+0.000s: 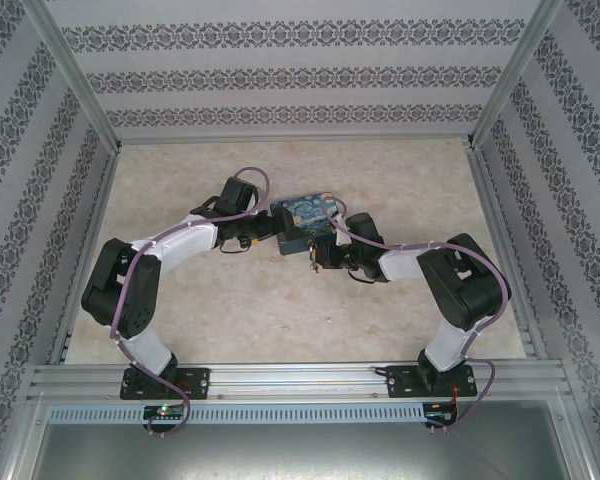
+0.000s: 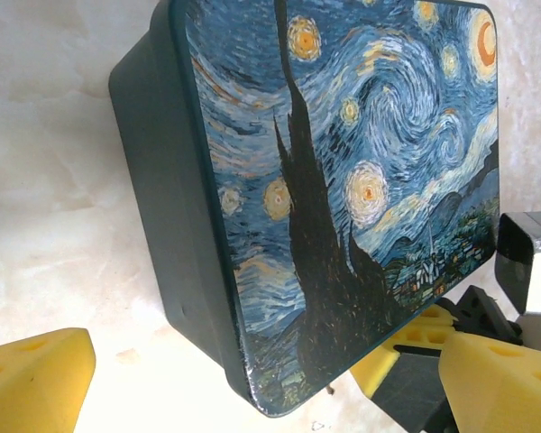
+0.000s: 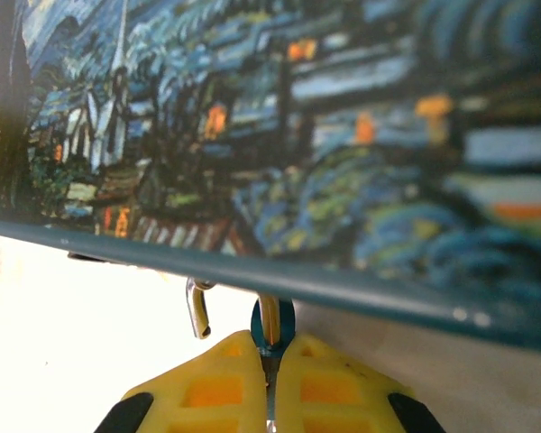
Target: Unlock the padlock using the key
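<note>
With your right pincer [image 3: 270, 365] pressed together on what looks like the key [image 3: 269, 314], its tip at the blue-grey padlock [image 3: 285, 325] under the tin [image 3: 343, 135], twist gently and close the spread left pincer [image 2: 261, 392] to steady that tin.

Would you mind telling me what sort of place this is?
Probably a lab test booth: left arm and right arm bolted to an aluminium rail, wallpapered panels around a marble-look tabletop.
</note>
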